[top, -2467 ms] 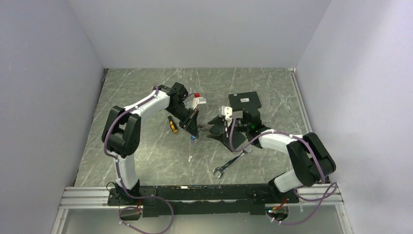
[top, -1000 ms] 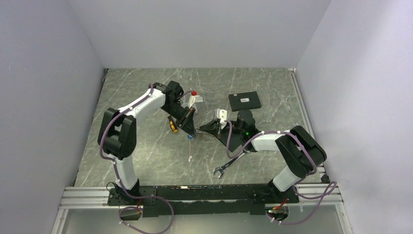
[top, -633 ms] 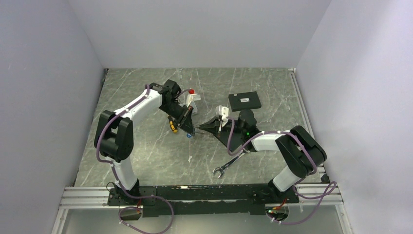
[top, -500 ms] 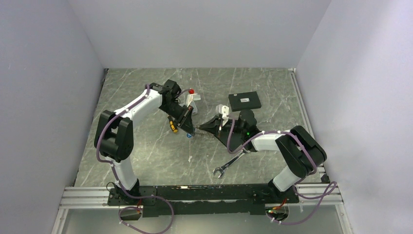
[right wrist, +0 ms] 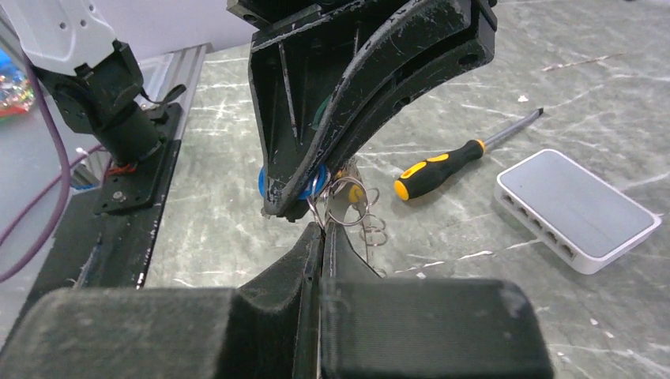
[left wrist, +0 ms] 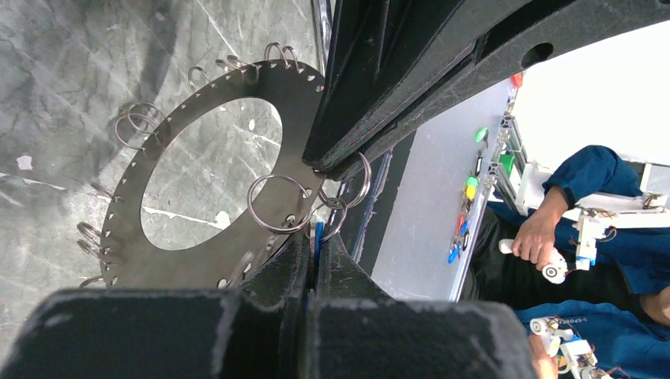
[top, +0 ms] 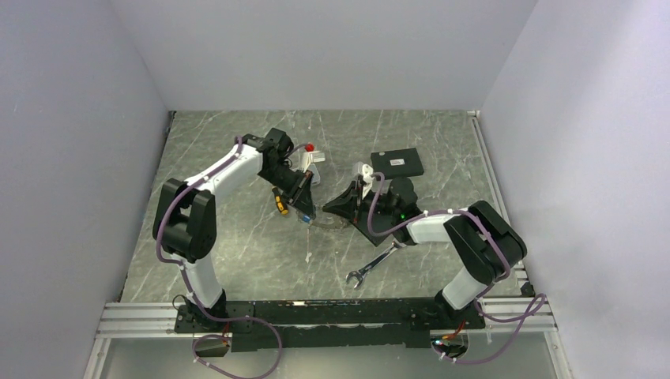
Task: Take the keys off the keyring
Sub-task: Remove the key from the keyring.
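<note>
The keyring [left wrist: 261, 81] is a flat dark grey ring plate with holes round its rim, held tilted just above the table [top: 237, 237] between both grippers. The keys [left wrist: 276, 204] show as small grey wire loops through those holes. My left gripper [left wrist: 317, 241] is shut on the blue plastic-tagged piece [left wrist: 318, 233] at the ring's edge. My right gripper [right wrist: 323, 227] is shut on a small wire loop at the ring's rim right beside it, tip to tip with the left gripper [top: 305, 212]. In the top view the right gripper [top: 330, 209] meets it over the keyring [top: 328, 224].
A silver wrench [top: 375, 264] lies in front of the right arm. A black flat rectangle [top: 397, 164] sits behind it. A yellow-and-black screwdriver [right wrist: 442, 167] and a white box [right wrist: 577, 209] lie behind the left gripper.
The two grippers, already close together at first, have moved only a little. In the last half second the right wrist has rolled and the keyring now shows below both tips.
</note>
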Action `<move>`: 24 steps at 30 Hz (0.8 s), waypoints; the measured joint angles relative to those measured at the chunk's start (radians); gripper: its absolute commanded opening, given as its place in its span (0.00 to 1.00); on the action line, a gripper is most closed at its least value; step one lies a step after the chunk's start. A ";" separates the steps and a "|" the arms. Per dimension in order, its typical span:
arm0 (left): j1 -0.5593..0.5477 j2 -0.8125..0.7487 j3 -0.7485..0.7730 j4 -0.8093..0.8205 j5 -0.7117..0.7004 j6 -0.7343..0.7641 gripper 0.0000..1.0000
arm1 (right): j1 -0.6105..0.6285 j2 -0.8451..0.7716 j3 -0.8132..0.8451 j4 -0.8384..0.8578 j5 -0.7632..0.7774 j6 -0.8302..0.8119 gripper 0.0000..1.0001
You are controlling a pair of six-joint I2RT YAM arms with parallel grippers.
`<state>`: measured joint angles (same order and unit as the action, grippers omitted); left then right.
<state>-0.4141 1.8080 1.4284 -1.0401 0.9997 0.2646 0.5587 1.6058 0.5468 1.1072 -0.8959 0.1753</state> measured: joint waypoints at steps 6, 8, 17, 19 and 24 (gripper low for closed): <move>0.000 0.000 -0.007 0.015 -0.016 -0.021 0.00 | -0.005 0.027 0.004 0.021 -0.003 0.085 0.00; 0.000 -0.001 -0.013 0.024 -0.026 -0.025 0.00 | -0.008 0.044 0.010 0.030 -0.006 0.122 0.00; -0.001 -0.022 -0.035 0.056 -0.041 -0.027 0.00 | -0.022 0.080 0.028 0.060 -0.026 0.265 0.00; -0.002 -0.027 -0.037 0.060 -0.050 -0.027 0.00 | -0.024 0.089 0.034 0.066 -0.027 0.303 0.00; -0.013 -0.035 -0.042 0.072 -0.086 -0.027 0.00 | -0.032 0.140 0.042 0.126 -0.033 0.439 0.00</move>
<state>-0.4271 1.7733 1.3869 -0.9680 0.9138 0.2371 0.5266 1.7454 0.5888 1.2335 -0.9291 0.6147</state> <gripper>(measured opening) 0.028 0.020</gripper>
